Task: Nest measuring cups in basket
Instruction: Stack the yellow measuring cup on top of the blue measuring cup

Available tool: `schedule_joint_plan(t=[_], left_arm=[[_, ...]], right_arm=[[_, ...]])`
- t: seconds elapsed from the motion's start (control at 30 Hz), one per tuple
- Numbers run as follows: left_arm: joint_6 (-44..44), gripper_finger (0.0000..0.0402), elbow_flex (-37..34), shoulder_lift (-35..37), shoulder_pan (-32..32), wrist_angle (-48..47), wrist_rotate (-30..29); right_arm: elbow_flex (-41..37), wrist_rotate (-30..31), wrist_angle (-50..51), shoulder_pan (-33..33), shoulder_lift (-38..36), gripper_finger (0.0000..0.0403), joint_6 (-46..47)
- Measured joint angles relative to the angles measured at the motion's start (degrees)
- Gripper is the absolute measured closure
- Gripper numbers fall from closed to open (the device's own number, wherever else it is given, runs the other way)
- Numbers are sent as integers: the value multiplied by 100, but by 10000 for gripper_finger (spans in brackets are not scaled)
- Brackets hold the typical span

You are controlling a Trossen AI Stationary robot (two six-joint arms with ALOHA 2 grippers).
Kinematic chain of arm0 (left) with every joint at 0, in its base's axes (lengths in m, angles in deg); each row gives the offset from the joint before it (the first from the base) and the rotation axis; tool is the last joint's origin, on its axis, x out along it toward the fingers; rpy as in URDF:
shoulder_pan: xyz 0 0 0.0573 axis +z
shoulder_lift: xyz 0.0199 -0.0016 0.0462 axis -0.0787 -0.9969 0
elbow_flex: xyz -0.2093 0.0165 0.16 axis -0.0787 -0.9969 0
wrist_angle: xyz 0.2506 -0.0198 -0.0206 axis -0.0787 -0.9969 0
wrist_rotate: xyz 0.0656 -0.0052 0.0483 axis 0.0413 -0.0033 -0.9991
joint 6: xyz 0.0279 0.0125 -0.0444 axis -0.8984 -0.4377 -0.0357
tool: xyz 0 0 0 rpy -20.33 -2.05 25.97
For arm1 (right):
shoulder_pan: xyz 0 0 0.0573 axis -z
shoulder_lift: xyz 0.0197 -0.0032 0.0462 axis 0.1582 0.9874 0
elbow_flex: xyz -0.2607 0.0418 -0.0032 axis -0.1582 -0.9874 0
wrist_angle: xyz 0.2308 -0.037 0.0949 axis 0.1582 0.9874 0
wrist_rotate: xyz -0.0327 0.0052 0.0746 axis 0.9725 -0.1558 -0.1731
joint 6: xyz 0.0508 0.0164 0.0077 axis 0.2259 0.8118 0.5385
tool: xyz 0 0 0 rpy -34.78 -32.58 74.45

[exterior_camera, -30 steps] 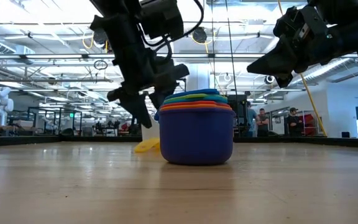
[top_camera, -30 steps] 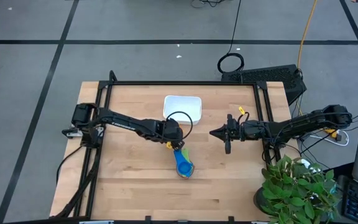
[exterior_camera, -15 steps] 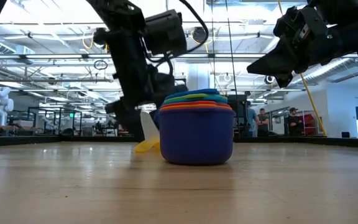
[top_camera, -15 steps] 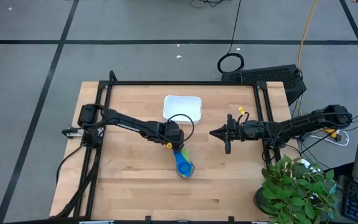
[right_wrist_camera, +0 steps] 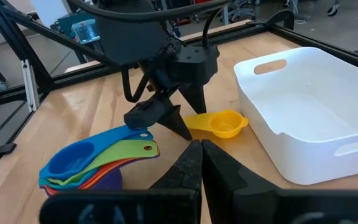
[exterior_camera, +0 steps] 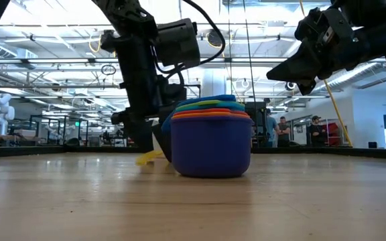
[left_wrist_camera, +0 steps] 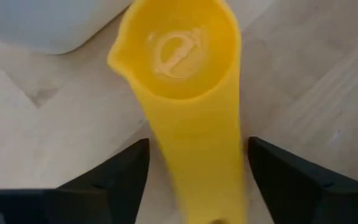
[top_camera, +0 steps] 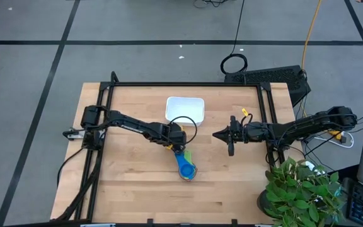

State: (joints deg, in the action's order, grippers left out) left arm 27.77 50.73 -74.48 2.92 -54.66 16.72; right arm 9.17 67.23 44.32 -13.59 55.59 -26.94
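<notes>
A yellow measuring cup (right_wrist_camera: 219, 124) lies on the table between the white basket (top_camera: 185, 108) and a nested stack of cups (top_camera: 185, 168), whose outermost cup is navy (exterior_camera: 211, 144). The stack stands on its base, its handles fanned out (right_wrist_camera: 123, 155). My left gripper (left_wrist_camera: 197, 180) points steeply down over the yellow cup's handle (exterior_camera: 147, 158), with a finger close on each side. My right gripper (top_camera: 216, 135) hangs shut above the table's right half, holding nothing. My left gripper has the yellow cup's handle (left_wrist_camera: 194, 162) between its two fingers, which lie across it. The fingers (right_wrist_camera: 166, 121) come from above, slanting down. The cup lies on the table, bowl up, pointing toward the basket.
The basket (right_wrist_camera: 309, 118) sits at the far middle of the table, just beyond the yellow cup. A black frame (top_camera: 188, 84) borders the table. A potted plant (top_camera: 301, 189) stands at the near right corner.
My left gripper has sunk toward the table, down onto the yellow cup's handle. The yellow cup has slid a little toward the table's left edge and stays on the table.
</notes>
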Motion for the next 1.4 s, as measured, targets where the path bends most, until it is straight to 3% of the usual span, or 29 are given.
schedule_joint_plan(t=[0.4, 0.73, 1.03, 1.2, 1.4], left_arm=[[-230, 244, 5, 23, 85, -274, 133], [-726, 236, -28, 268, 63, -630, 666], [-1204, 244, -26, 1060, -36, -1073, 641], [-2102, 244, -20, 1532, -220, -951, 591], [-4096, 237, -13, 1804, -782, -507, 561]], right_arm=[[0, 2, 24, 1, 0, 403, 0], [0, 2, 28, 0, 0, 403, 46], [4, 7, 66, 0, 0, 403, 89], [4, 7, 68, 1, 0, 403, 90], [4, 15, 58, 0, -2, 403, 90]])
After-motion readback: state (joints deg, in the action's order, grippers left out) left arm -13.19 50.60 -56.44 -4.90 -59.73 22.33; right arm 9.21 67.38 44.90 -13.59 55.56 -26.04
